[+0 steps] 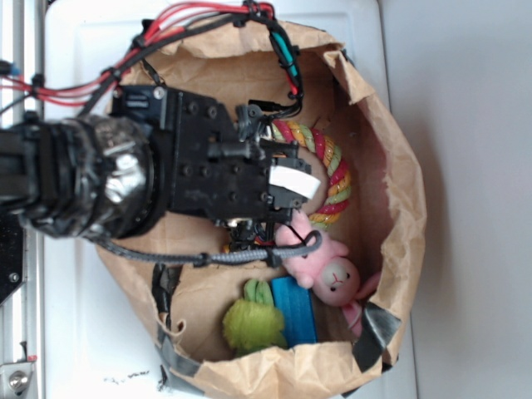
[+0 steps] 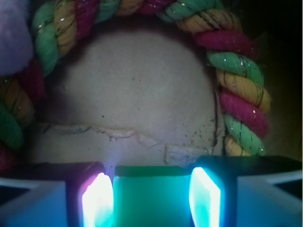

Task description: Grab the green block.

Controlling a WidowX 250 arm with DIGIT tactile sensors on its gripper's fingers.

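In the wrist view the green block [image 2: 151,196] sits between my two glowing fingertips, and both pads [image 2: 98,201] press against its sides. My gripper [image 2: 151,201] is shut on it, just above the brown paper floor of the bag. In the exterior view the black arm [image 1: 208,166] reaches down into the bag and covers the fingers and the green block.
A brown paper bag [image 1: 399,191] walls in the space. A striped rope ring [image 1: 332,170] lies just ahead of the gripper and arcs around it in the wrist view [image 2: 236,85]. A pink plush [image 1: 328,270], a blue block [image 1: 295,309] and a fuzzy yellow-green plush [image 1: 249,322] lie close by.
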